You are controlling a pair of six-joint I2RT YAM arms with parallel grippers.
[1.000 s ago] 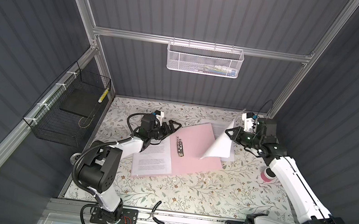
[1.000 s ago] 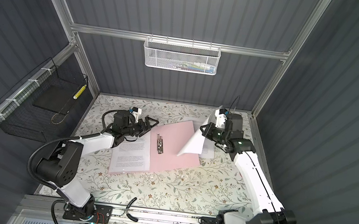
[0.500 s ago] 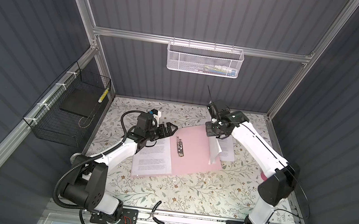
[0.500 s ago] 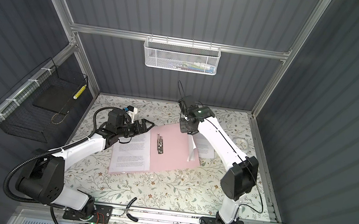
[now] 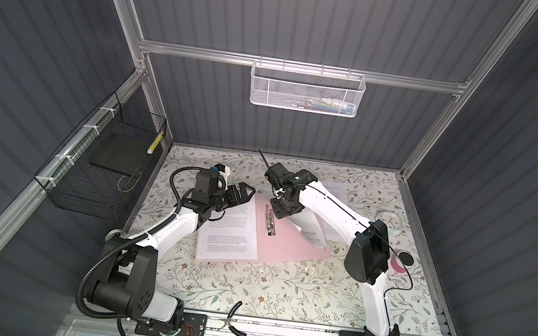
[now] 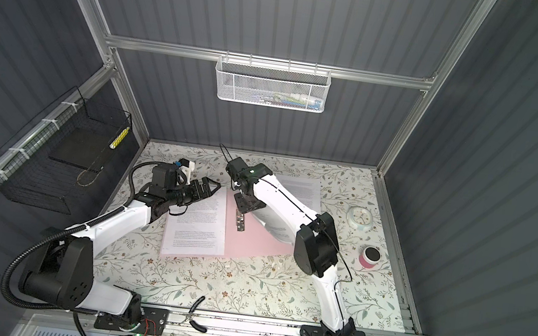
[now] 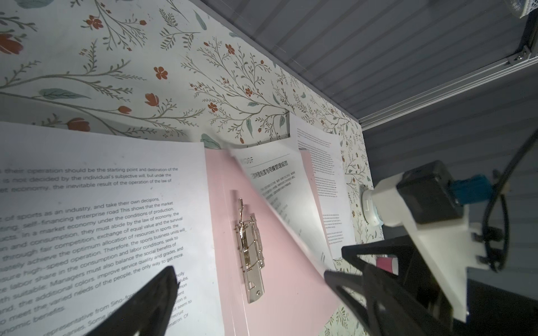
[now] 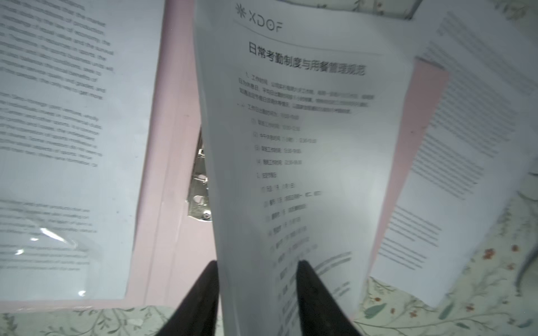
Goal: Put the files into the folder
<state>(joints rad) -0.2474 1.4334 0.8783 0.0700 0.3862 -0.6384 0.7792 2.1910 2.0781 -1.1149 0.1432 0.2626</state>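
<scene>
"Pink folder (image 5: pixel 284 249): state its position," the checker says.

"It lies open and flat on the floral table (image 5: pixel 243 290)," the operator answers. "On its left flap, nearest the front, one printed sheet (image 5: pixel 228 231) rests flat. That file counts as placed."

"And the right flap?"

"Past the silver clip (image 5: pixel 270 221) on the spine, the headed sheet (image 8: pixel 305 131) is over the right flap, curled and tilted, not lying flat. The right gripper (image 8: pixel 256 266) is above the flap's far end. Its jaws stand apart with the sheet's end between them, not pinched. That file is judged to be at the point of release."

"Left gripper?"

"The left gripper (image 5: pixel 247 190) hovers over the far edge of the left sheet, jaws spread wide, holding nothing."

"What is left to do?"

"Farther back, a third sheet (image 6: pixel 305 190) lies on the table by the folder's far right corner. Whether its edge overlaps the flap cannot be told. It has yet to go in. Estimate: about two of three files are in, and the second needs to settle flat."
</scene>
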